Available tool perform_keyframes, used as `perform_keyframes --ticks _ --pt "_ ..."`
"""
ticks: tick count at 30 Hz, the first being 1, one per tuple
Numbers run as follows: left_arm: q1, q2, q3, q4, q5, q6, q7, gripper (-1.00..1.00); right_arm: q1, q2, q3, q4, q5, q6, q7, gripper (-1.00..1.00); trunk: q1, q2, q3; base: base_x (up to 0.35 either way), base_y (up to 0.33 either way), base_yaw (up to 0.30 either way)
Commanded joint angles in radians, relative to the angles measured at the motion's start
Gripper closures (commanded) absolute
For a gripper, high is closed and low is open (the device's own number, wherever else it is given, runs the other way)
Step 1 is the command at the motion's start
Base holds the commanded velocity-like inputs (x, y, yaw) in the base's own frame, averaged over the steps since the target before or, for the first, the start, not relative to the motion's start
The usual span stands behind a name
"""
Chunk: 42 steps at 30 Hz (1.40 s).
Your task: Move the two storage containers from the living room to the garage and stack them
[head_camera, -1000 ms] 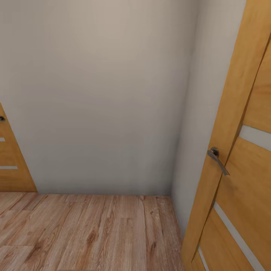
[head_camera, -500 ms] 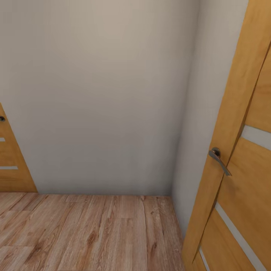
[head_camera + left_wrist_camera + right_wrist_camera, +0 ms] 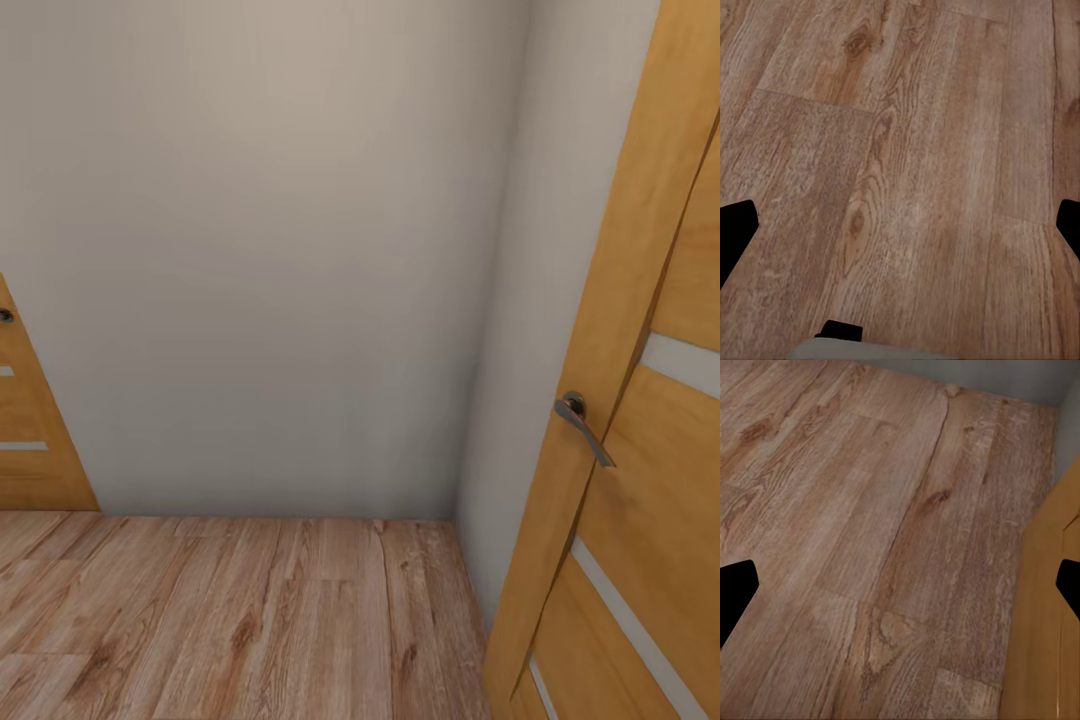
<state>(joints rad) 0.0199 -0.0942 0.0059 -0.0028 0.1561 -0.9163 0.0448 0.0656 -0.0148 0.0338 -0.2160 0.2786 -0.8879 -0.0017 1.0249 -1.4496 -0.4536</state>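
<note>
Head cam faces a beige wall corner over wood plank floor, wooden door with metal handle at right, second door at left; both wrists: left gripper and right gripper spread wide, holding nothing, above planks

The head view shifts slightly: the right wooden door and its handle sit a touch farther right.

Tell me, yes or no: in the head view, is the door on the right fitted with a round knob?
No. The door carries a grey lever handle slanting downward, not a round knob.
</note>
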Motion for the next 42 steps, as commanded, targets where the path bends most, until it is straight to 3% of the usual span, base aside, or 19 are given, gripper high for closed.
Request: perform_keyframes --ticks 1,42 --pt "0.0 0.002 -0.001 0.0 -0.001 -0.003 0.005 -1.0 0.0 -0.002 0.004 -0.002 -0.002 0.0 0.0 -1.0 0.0 0.0 -0.001 0.0 0.0 0.0" --pt "0.0 0.002 -0.001 0.0 -0.002 -0.003 0.004 -1.0 0.0 -0.002 0.006 -0.002 -0.001 0.0 0.001 -1.0 0.0 0.0 -0.001 0.003 -0.005 0.0"
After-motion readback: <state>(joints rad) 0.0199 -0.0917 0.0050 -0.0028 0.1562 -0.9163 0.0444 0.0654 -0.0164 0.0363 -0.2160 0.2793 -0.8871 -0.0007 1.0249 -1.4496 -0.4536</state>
